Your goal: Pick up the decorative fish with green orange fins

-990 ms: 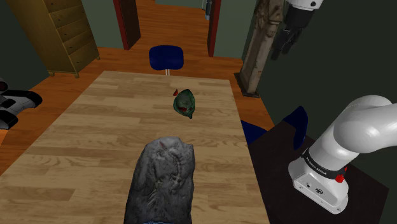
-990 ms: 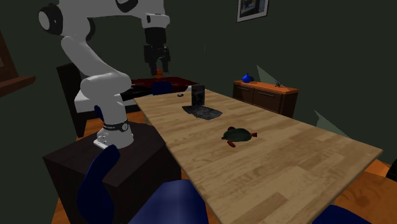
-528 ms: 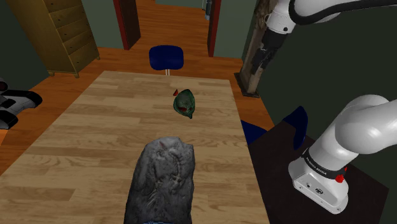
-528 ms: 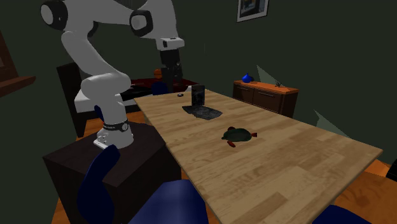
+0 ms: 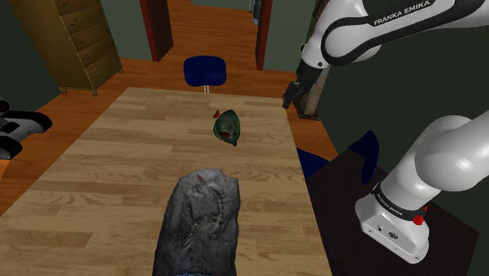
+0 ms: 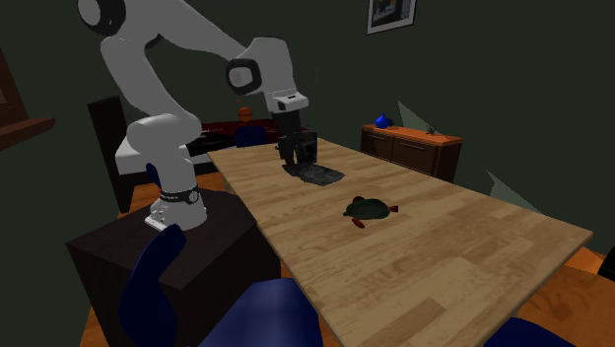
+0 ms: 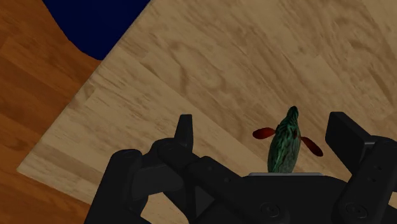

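Note:
The decorative fish lies on the wooden table, dark green with red fins. In the second exterior view the fish rests mid-table. My gripper hangs in the air beside the table's far right edge in the shoulder view, well to the right of the fish and above it. The second exterior view has the gripper over the table's far part, apart from the fish. Through the wrist camera the fish stands far below between my fingers, which are spread apart and hold nothing; the gripper is open.
A tall grey stone-like sculpture stands at the table's near end. A blue chair sits at the far end, a wooden dresser at far left. A sideboard lines the wall. My stand is at lower right.
The arm has swung down from high at the shoulder view's upper right. The gripper is now lower and nearer the table edge and the fish. The fish has not moved.

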Controlling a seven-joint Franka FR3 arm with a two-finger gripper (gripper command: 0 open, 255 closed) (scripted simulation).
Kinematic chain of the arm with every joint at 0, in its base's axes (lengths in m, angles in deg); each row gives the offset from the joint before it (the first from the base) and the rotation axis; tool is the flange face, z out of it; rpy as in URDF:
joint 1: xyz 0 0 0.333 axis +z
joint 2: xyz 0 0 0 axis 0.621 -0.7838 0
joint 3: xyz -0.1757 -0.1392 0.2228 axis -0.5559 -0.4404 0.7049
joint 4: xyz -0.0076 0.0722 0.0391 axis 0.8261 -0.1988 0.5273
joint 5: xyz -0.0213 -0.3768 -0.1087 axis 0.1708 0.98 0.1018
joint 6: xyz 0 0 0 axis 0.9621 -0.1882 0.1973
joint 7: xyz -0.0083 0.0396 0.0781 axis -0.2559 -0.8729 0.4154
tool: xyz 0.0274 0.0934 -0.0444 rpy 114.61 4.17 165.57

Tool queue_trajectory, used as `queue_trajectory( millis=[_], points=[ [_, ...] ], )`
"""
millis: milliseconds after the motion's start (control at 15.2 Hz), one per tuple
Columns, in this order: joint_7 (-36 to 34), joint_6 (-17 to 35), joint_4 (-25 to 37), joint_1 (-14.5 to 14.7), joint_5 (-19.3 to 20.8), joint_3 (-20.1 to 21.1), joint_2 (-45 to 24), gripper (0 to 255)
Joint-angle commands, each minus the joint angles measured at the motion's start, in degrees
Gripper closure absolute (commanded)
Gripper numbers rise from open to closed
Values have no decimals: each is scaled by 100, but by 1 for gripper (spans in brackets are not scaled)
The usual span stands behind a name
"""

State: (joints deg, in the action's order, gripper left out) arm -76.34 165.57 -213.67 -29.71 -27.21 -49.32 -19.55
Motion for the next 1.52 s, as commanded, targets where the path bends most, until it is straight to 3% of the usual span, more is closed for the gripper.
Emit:
queue_trajectory(
  millis=[0,396,726,1122,1452],
  points=[
    [67,500,69,129,-175,8,-461,0],
    [473,1773,386,558,-908,20,-1794,0],
    [1123,2575,937,821,-1845,156,-2942,0],
    [1941,3240,1889,739,-2879,677,-4282,0],
    [2225,3490,1959,581,-3134,891,-4593,0]
  ],
)
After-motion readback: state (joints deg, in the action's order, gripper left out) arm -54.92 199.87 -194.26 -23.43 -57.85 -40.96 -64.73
